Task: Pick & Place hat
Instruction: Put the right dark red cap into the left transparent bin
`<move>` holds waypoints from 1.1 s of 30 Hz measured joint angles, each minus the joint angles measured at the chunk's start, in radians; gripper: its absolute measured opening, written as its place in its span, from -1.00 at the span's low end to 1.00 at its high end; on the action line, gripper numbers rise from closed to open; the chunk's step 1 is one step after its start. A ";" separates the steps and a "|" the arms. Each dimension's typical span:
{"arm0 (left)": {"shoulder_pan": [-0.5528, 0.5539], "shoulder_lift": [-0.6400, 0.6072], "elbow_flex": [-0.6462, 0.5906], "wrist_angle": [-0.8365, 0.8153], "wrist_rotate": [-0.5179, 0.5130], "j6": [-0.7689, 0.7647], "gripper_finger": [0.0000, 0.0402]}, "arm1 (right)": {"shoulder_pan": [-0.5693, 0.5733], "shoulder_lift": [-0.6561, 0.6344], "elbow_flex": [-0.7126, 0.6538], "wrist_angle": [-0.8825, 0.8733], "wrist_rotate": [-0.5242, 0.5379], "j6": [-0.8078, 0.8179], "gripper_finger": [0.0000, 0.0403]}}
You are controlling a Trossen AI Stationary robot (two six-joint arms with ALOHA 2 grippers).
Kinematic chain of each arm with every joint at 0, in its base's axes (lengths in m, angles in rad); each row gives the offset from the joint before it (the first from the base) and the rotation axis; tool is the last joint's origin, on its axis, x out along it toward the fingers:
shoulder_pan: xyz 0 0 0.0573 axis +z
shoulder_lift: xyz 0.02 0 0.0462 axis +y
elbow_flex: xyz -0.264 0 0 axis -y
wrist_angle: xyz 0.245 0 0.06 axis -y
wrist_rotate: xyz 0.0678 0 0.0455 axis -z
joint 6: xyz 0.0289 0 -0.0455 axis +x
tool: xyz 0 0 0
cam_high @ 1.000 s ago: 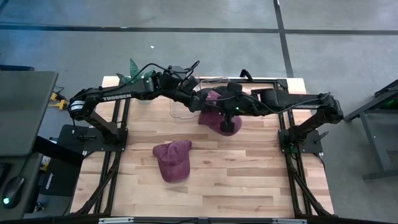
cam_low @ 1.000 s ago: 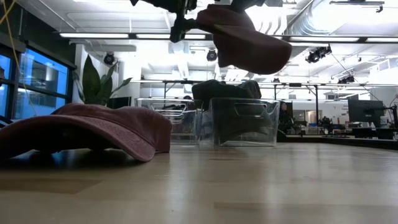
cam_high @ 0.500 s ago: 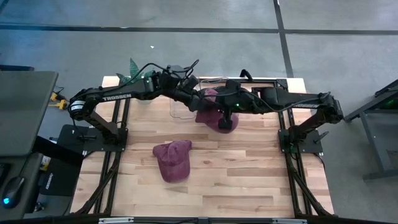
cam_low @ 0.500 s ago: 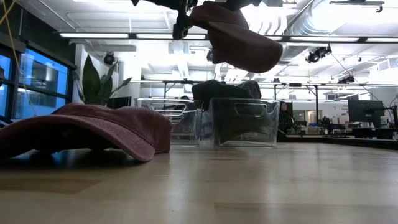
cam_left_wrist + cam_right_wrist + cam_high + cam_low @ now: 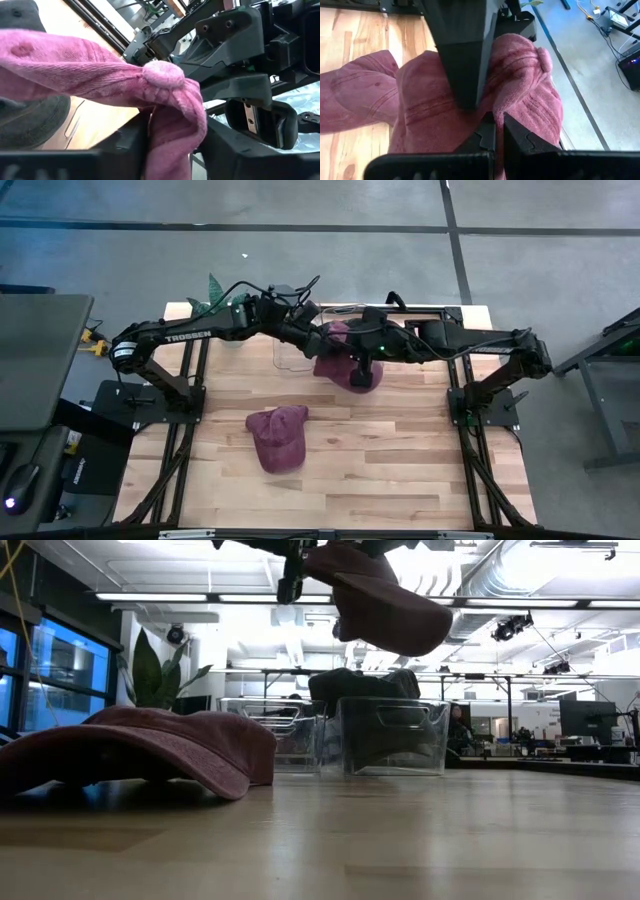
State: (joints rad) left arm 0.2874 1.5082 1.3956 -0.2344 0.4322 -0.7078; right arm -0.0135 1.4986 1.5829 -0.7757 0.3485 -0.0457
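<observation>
A maroon hat hangs in the air between both grippers, above the clear bins at the table's far side; the low view shows the held hat high over the bins. My left gripper is closing and my right gripper is shut on its crown, meeting from opposite sides. A second maroon hat rests brim-down on the table, nearer the middle. A dark hat sits in one bin. My left gripper is closing on a bunched fold of the crown just below the top button, between its two fingers. The hat is lifted clear and drapes away from the hold. My right gripper pinches a fold of the crown cloth between its shut fingers, close beside the left gripper's finger. The rest of the hat hangs below, clear of the table.
Two clear bins stand side by side at the far edge, a potted plant beyond the far left corner. The second hat lies toward the near side. Bare wood spreads across the table's near and right parts.
The right gripper stays shut on the hat while the left gripper is closing on it. The right gripper has shifted slightly toward the table's left and far edge, and the hat has come with it, rising a little and tipping somewhat steeper in the low view.
</observation>
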 joint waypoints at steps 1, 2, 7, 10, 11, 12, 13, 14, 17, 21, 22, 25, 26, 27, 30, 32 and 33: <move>0.000 0.000 0.000 0.000 0.000 0.000 -0.32 | 0.000 0.000 0.000 0.000 0.000 0.000 -1.00; 0.000 0.000 0.000 0.000 0.000 0.000 -0.40 | 0.000 0.000 0.000 0.000 0.000 0.000 -1.00; 0.000 0.000 0.000 -0.002 -0.023 -0.002 -0.84 | 0.000 0.000 0.000 0.000 0.000 0.000 -1.00; 0.000 0.000 0.000 -0.003 -0.025 0.002 -0.96 | 0.000 0.000 0.000 0.000 0.000 0.000 -1.00; 0.000 0.000 0.000 -0.003 -0.025 0.006 -0.96 | 0.000 0.000 0.000 0.000 0.000 0.000 -1.00; 0.000 0.000 0.000 -0.003 -0.024 0.014 -0.97 | 0.000 0.000 0.000 -0.001 0.000 0.000 -1.00; 0.000 0.000 0.000 -0.003 -0.022 0.021 -0.98 | 0.000 0.000 0.000 -0.001 0.000 0.000 -1.00; 0.000 0.000 0.000 -0.003 -0.022 0.023 -0.99 | 0.000 0.000 0.000 -0.001 0.000 0.000 -1.00; 0.000 0.000 0.000 -0.004 -0.022 0.023 -0.99 | 0.001 0.000 0.000 -0.001 -0.002 0.000 -0.96; 0.000 0.000 0.000 -0.004 -0.022 0.023 -0.99 | 0.001 0.000 0.000 -0.001 0.001 0.008 -0.76; 0.000 0.000 0.000 -0.004 -0.022 0.023 -1.00 | 0.001 0.000 0.000 -0.001 0.001 0.009 -0.69; 0.000 0.000 0.000 -0.005 -0.019 0.023 -1.00 | 0.001 0.000 0.000 -0.001 -0.002 0.015 -0.47; 0.000 0.000 0.000 -0.005 -0.018 0.023 -1.00 | 0.001 0.000 0.000 -0.002 -0.002 0.020 -0.39; 0.000 0.000 0.000 -0.006 -0.018 0.023 -1.00 | 0.001 0.000 0.000 -0.005 -0.003 0.022 -0.32; 0.000 0.000 0.000 -0.008 -0.022 0.023 -1.00 | 0.001 -0.005 0.000 -0.034 0.000 0.021 -0.10; 0.000 0.000 0.000 -0.008 -0.024 0.023 -1.00 | 0.001 -0.016 -0.001 -0.059 0.022 0.022 0.00; 0.000 0.000 0.000 -0.008 -0.026 0.023 -1.00 | 0.001 -0.028 -0.002 -0.072 0.037 0.023 0.05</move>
State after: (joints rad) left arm 0.2874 1.5082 1.3956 -0.2426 0.4064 -0.6846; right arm -0.0124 1.4707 1.5814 -0.8479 0.3855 -0.0231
